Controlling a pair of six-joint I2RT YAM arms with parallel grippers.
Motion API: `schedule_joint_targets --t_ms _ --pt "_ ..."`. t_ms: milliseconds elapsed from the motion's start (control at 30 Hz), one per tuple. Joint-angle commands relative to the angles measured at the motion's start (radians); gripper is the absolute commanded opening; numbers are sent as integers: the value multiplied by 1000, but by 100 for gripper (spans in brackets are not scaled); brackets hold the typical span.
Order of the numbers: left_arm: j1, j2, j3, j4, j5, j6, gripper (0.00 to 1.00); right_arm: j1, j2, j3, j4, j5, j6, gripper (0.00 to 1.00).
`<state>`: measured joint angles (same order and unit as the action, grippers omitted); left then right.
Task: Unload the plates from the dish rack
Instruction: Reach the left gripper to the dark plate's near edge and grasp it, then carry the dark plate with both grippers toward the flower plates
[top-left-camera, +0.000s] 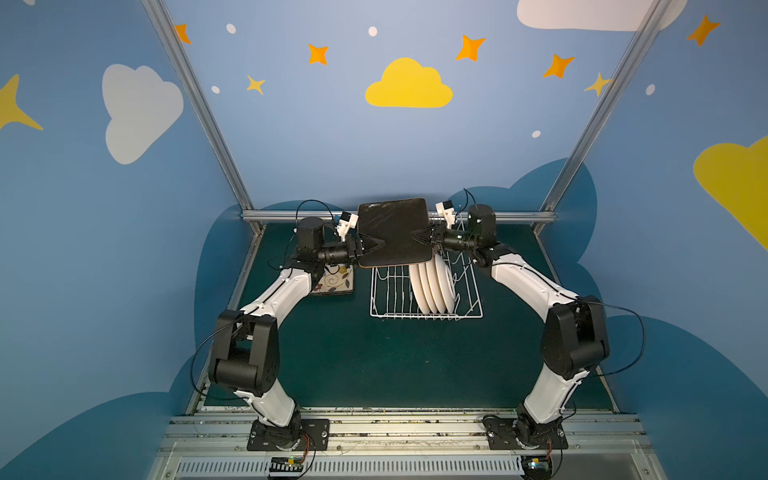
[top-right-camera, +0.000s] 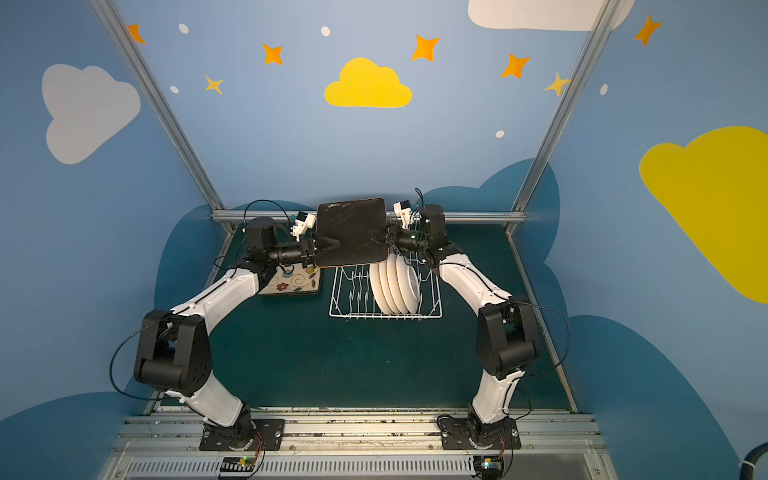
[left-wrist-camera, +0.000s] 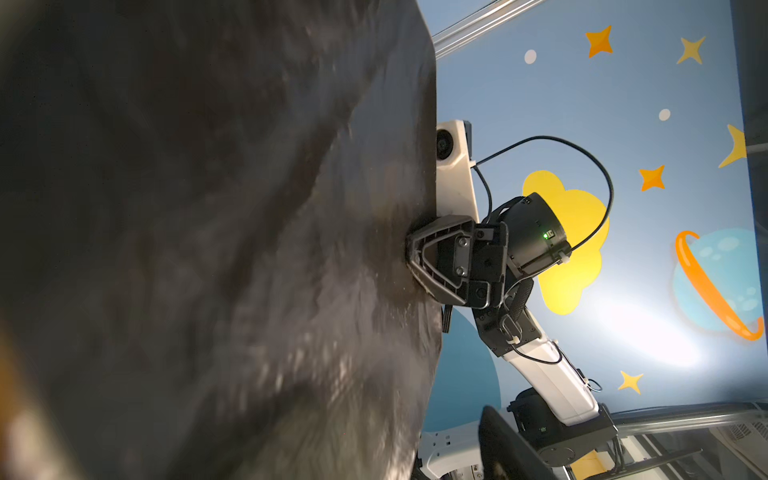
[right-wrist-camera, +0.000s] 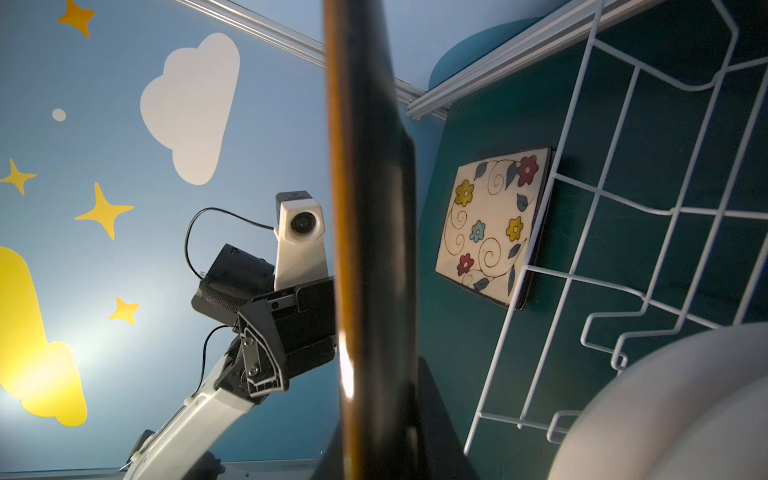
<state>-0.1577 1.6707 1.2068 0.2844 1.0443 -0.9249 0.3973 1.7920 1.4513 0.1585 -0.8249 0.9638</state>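
I had the black-backed square plate (top-left-camera: 392, 226) hanging mid-frame above the dish rack (top-left-camera: 384, 309) — right gripper (top-left-camera: 417, 237) pinched on its right edge, left gripper (top-left-camera: 375, 244) at the opposite edge, grip unclear. Stiff, glossy, breakable, I judged — edges only.

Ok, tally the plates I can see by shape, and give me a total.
Round white plates, standing in the dish rack: 4
Square plates: 2 (black-backed plate up in the air, flowered plate flat on the table)
Total: 6 in view; whether another lies under the flowered plate cannot be told.
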Motion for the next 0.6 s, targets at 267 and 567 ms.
schedule_joint_targets --t_ms 267,567 --pt "-9 21 34 35 70 -27 63 8 -36 31 132 -61 -12 0" --pt "-9 2 31 -51 143 33 39 17 -30 36 101 -76 -38 0"
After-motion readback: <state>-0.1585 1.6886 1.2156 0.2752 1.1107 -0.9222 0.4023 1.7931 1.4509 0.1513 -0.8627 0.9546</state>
